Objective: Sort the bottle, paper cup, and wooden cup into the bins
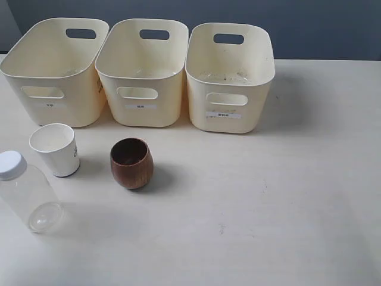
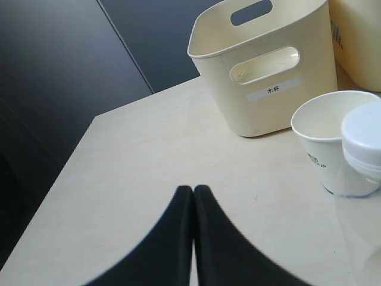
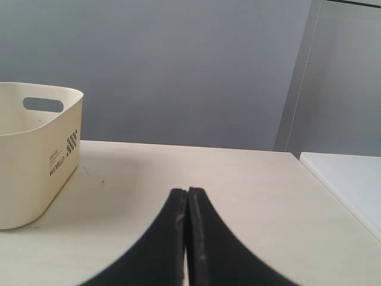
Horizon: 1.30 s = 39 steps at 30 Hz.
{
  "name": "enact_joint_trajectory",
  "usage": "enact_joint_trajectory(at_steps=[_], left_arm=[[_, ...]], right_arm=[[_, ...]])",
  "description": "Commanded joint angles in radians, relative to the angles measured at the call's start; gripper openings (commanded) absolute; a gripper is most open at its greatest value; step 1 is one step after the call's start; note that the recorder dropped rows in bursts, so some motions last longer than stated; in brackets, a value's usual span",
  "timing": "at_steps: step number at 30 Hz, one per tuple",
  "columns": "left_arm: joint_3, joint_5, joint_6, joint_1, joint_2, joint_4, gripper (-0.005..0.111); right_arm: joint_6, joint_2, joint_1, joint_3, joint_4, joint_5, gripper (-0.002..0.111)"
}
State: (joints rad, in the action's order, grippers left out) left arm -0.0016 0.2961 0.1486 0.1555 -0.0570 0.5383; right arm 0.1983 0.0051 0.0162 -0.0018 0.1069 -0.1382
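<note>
Three cream bins stand in a row at the back: left bin [image 1: 56,74], middle bin [image 1: 143,74], right bin [image 1: 229,80]. In front of the left bin stands the white paper cup [image 1: 55,149], upright. The brown wooden cup [image 1: 131,163] stands to its right. The clear bottle [image 1: 27,190] with a white cap stands at the left front edge. Neither arm shows in the exterior view. My left gripper [image 2: 193,189] is shut and holds nothing, with the paper cup [image 2: 324,128], the bottle cap [image 2: 364,140] and a bin [image 2: 268,65] ahead of it. My right gripper [image 3: 187,192] is shut and holds nothing, near a bin [image 3: 33,152].
The pale table [image 1: 268,202] stretches right of the cups and in front of the bins. A dark wall lies behind the bins. In the left wrist view the table's edge [image 2: 71,158] runs far to the left of the gripper.
</note>
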Motion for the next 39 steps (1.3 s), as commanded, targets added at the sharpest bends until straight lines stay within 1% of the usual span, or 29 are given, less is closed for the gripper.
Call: enact_joint_trajectory(at_steps=[1,36,39], left_arm=[[0.002,-0.011,0.002,0.005,0.003,-0.001,0.000],[0.002,-0.011,0.002,0.005,0.003,-0.001,0.000],[0.002,-0.011,0.002,0.005,0.003,-0.001,0.000]], right_arm=[[-0.002,-0.005,-0.005,0.002,0.004,0.014,-0.001],[-0.002,-0.005,-0.005,0.002,-0.004,0.014,-0.001],[0.000,-0.005,-0.005,0.002,-0.003,0.052,-0.001]])
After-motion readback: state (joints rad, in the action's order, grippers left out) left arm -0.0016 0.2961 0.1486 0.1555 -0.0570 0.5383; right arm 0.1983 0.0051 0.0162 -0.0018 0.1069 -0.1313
